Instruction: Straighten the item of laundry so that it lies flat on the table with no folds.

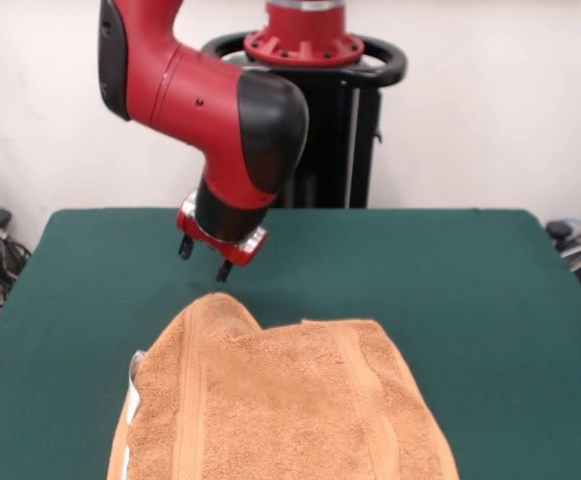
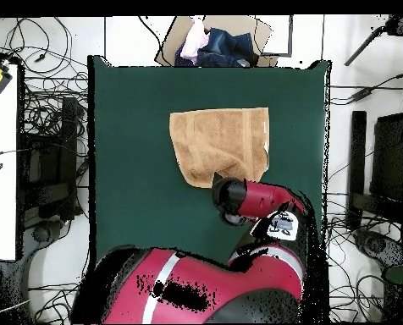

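Green table (image 1: 470,300): orange-tan towel (image 1: 290,410) at 6 o'clock, one corner folded over; gripper (image 1: 203,259) above it, fingers apart, empty.

Setting: robotics lab, test cell.
Robot: red and black arm (image 1: 205,95) on a black pedestal (image 1: 330,130) at the desk's far side.
Desk: green felt top (image 1: 440,290), standing alone by a bare white wall (image 1: 490,110).
Floor: tangled cables (image 2: 44,118) all round.
Surroundings: cardboard box (image 2: 218,42) of clothes, white side table (image 2: 0,161).
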Motion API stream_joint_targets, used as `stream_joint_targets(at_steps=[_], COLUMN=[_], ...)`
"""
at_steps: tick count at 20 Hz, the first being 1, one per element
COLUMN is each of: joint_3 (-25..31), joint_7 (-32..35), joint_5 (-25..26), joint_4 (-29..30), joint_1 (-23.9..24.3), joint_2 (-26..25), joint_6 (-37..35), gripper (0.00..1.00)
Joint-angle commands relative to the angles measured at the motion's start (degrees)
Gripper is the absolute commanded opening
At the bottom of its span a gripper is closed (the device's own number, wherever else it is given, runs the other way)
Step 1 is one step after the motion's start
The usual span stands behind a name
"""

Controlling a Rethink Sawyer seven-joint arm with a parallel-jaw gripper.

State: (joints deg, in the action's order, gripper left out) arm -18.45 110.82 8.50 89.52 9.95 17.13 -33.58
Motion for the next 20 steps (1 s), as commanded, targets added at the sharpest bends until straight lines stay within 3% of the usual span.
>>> stream_joint_targets(at_steps=[1, 13, 20], joint_3=[3.68, 9.13, 8.61], joint_7=[6.55, 3.86, 2.34], joint_5=[0.49, -2.32, -2.64], joint_4=[-4.1, -6.08, -7.18], joint_1=[1.08, 3.71, 2.97], joint_2=[-4.56, -1.46, 2.23], joint_6=[5.65, 3.4, -4.45], gripper=[1.0, 1.0, 1.0])
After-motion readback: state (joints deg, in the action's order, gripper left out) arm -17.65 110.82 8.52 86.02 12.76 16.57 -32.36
